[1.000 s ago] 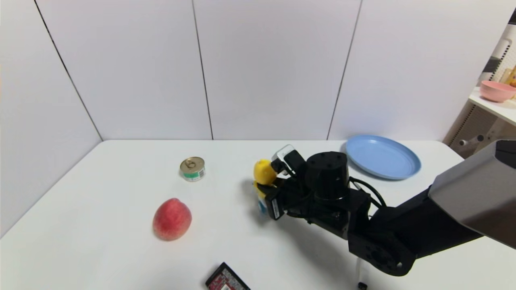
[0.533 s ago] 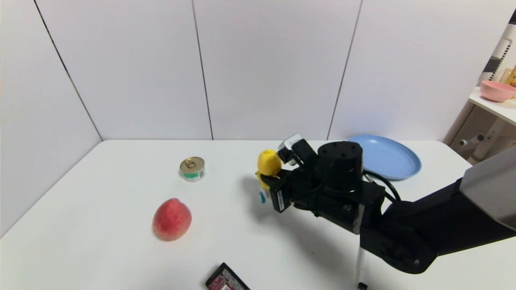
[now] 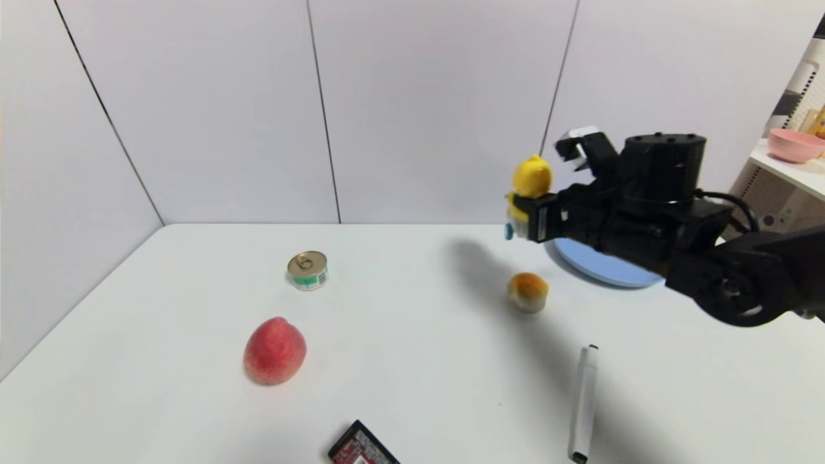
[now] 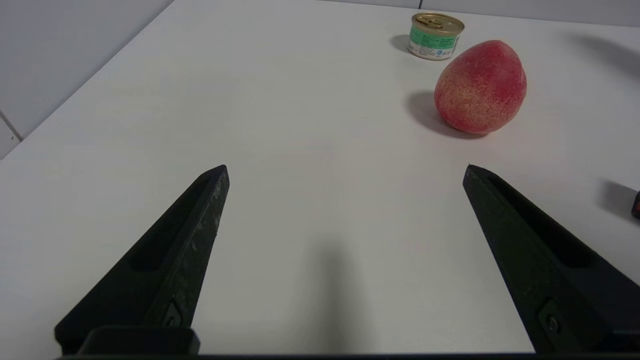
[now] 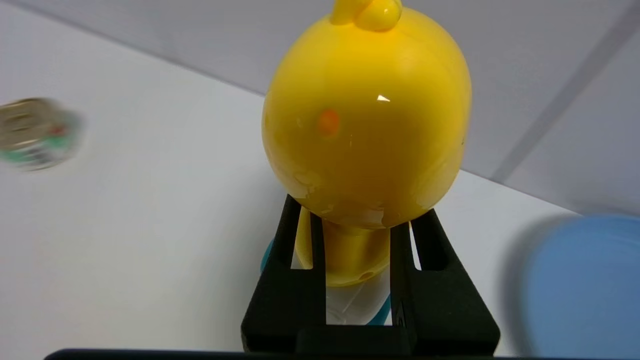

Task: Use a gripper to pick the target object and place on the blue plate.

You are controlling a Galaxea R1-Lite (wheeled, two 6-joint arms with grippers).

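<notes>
The right gripper (image 3: pixel 525 216) is carrying the yellow duck toy (image 3: pixel 530 183) high above the table (image 3: pixel 399 361), its two black fingers (image 5: pixel 295 280) clamping the narrow neck and car base below the round head, so the duck is hanging upright in the air at about one o'clock from the table's middle. The blue plate (image 3: pixel 602 267) is lying just beyond, at about four o'clock from the duck in the head view, partly hidden by the arm. The main risk is slippage: the grip is biting on a small smooth section under a top-heavy head, so a quick swing could be tipping the toy out. A release from this height could be bouncing or rolling it off the shallow plate on its wheels. A low descent could be clipping the cream bun (image 3: pixel 528 292) near the plate's rim. The left gripper (image 4: pixel 345 172) is idling wide apart over bare table near the peach (image 4: pixel 481 87).
</notes>
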